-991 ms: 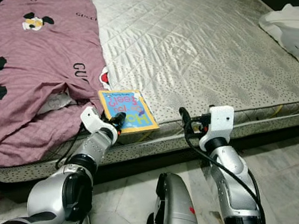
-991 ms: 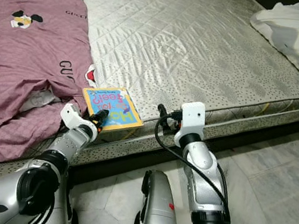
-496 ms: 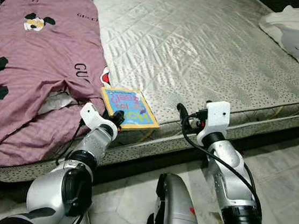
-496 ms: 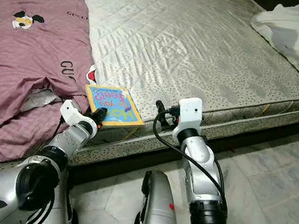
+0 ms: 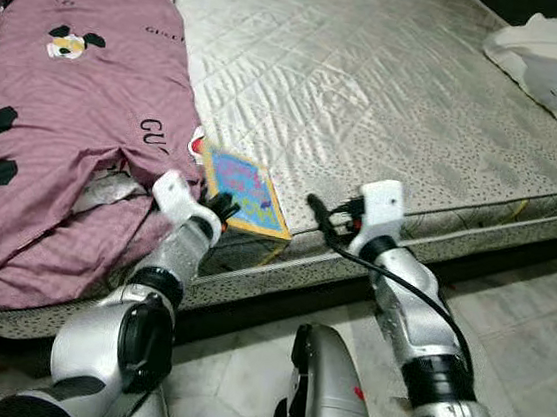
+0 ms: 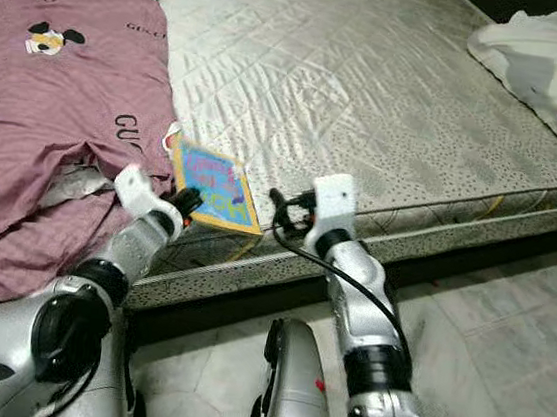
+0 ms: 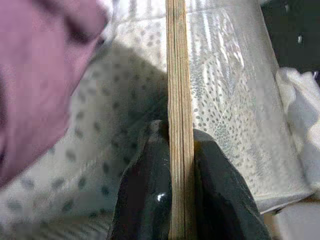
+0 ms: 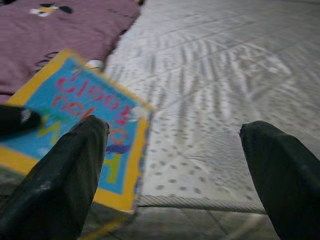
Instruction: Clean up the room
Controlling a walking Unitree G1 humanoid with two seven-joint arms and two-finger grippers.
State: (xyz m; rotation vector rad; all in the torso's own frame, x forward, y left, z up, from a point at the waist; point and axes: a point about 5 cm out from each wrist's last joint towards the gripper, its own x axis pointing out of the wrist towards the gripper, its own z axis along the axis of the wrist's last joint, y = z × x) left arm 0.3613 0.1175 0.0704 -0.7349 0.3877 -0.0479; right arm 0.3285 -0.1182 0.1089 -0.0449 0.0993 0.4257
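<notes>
— Where does the book (image 5: 244,191) sit relative to the two arms?

— At the near edge of the bed (image 5: 401,102), beside the purple blanket (image 5: 63,114). The left gripper (image 5: 220,208) has it: both fingers (image 7: 145,200) are closed on the book's lower edge, one on each face (the left wrist view shows the page stack pinched edge-on). The book is tilted up off the mattress, its far corner pointing toward the purple blanket.

— And the right arm?

— The right gripper (image 8: 172,165) hovers just beside the book, toward the right along the same edge, fingers spread wide and holding nothing. The book's free side faces it, so a hand-over or two-handed lift looks feasible.
</notes>
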